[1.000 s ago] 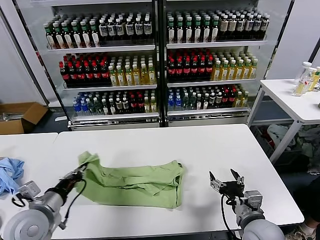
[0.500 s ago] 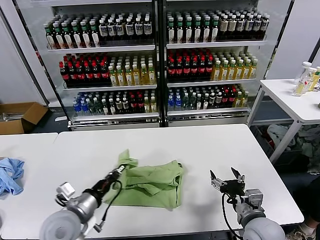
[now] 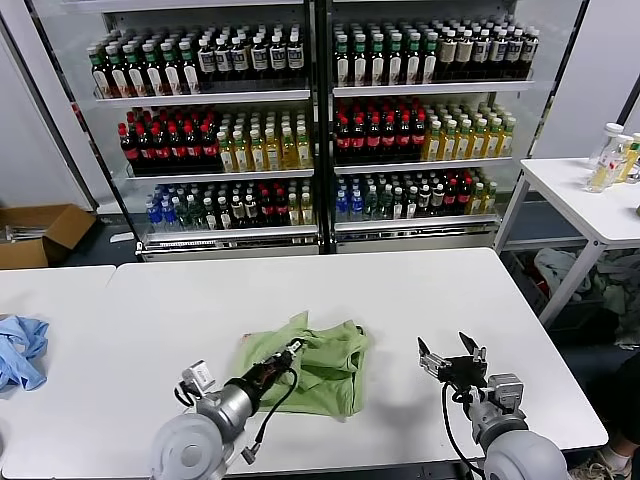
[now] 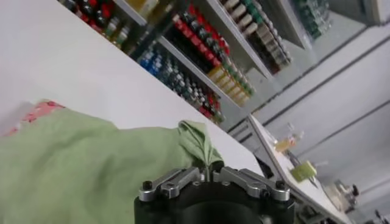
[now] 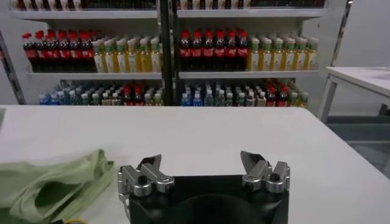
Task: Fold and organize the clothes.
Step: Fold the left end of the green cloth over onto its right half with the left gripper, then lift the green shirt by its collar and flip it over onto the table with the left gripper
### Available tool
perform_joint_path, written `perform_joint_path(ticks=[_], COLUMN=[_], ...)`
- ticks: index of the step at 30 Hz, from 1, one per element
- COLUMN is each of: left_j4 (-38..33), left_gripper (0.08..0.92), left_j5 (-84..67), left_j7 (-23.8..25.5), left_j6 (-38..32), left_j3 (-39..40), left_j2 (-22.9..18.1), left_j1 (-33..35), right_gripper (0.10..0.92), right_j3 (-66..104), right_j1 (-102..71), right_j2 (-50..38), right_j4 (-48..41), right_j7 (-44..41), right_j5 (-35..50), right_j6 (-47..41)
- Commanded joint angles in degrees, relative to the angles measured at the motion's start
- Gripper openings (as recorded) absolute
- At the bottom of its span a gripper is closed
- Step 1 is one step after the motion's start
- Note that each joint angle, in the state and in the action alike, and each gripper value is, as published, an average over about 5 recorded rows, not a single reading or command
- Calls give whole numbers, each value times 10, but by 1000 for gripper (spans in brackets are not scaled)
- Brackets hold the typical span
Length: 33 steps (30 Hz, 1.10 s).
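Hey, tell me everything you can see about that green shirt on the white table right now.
The green shirt is a soft, light green cloth, wrinkled and bunched into a rough folded heap near the front middle of the white table. One corner sticks up at its far edge. The left gripper is shut on a fold near its middle, and a bit of red-and-white print shows in the left wrist view. The right gripper hangs open off to its right, not touching it.

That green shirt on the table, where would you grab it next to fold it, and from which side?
The green shirt lies bunched, half folded; the left gripper is shut on a pinch of it. Probably best is the bare edge on the robot's right, near the open right gripper. That edge lies bunched up with bare white table beside it, so fingers could come in low from the right.
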Motion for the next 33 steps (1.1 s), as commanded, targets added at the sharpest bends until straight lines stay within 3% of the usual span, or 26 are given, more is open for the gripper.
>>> perform_joint_path(ticks=[1,11,15,21,26,33], left_j4=[22,-38,-43,5,36,58], left_gripper=[210,504,626,785,821,823], left_j5=[45,92,151,279,308,322], left_j7=[25,90,75,41,30,33], left_j6=[7,19,6,-30,-29,17], left_j3=[46,44,7,-66,-93,-74], left_j2=[-12,3,18,68,93,87], left_j1=[-27,-13,2,35,60,52], right_gripper=[823,823,823,823,823,823], right_j3=[-3,-5,-6,-7,-10,-13], right_j1=[9,19,22,27,29,27], right_j2=[1,3,5,7,7,8], right_j4=[-7,-14,-17,-20,-20,-17], right_j7=[-1,-8,-8,-10,-13,-11], right_j5=[1,-1,-1,-2,-4,-16], right_j6=[0,3,4,5,8,16])
